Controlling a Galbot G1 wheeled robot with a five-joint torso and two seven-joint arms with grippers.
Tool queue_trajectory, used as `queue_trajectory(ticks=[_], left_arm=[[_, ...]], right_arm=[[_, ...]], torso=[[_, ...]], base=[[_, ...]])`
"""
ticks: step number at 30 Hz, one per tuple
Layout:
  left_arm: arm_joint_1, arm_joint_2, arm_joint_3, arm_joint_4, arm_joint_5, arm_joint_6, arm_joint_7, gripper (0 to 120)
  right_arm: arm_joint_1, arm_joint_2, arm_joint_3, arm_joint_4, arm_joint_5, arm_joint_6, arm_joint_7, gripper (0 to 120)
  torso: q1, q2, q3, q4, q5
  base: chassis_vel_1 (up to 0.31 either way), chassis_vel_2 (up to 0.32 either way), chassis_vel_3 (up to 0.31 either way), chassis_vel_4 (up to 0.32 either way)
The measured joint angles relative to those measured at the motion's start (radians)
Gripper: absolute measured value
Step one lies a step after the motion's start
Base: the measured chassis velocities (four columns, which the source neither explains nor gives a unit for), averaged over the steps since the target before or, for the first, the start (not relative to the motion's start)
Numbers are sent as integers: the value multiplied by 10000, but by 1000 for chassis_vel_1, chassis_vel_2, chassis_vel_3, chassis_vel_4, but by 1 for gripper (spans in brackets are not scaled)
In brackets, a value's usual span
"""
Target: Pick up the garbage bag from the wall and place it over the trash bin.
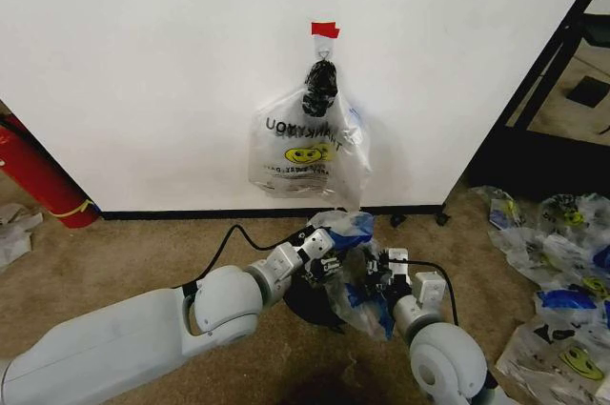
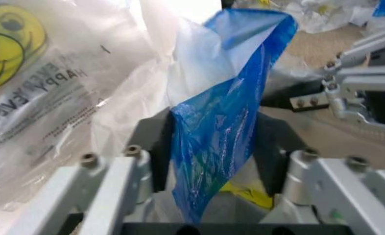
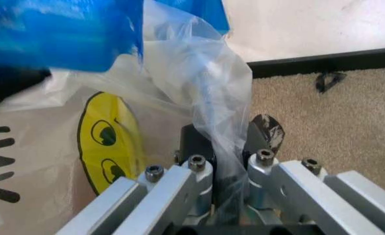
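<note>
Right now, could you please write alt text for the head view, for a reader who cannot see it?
The right gripper pinches, and the left gripper closes on, a garbage bag over a dark trash bin on the carpet. Behind them, a bundle of smiley bags hangs from the white wall under a red tape strip.

Mostly hidden: the trash bin

I see only a dark sliver of the trash bin (image 1: 310, 305) under the garbage bag (image 1: 355, 272); the rest is covered.

Even, bright indoor light; soft shadows on carpet; wrist close-ups blurred.
</note>
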Motion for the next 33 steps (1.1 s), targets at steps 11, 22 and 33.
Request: queue_trajectory(ticks=[11, 22, 33], left_arm=[[172, -161, -558, -69, -1044, -315, -450, 0], [-282, -588, -1304, 323, -4357, 587, -1859, 0], [122, 73, -2114, 619, -5190, 1396, -2542, 0]], right_arm=[[-149, -23, -3, -85, -104, 2, -52, 1], [-608, -179, 37, 131, -562, 360, -609, 1], [-1361, -471, 393, 232, -1931, 1789, -1792, 1]], torso=[[0, 0, 0, -1, -1], [0, 0, 0, -3, 1], [0, 0, -1, -1, -2]], base=[[0, 0, 0, 0], [0, 0, 0, 0], [0, 0, 0, 0]])
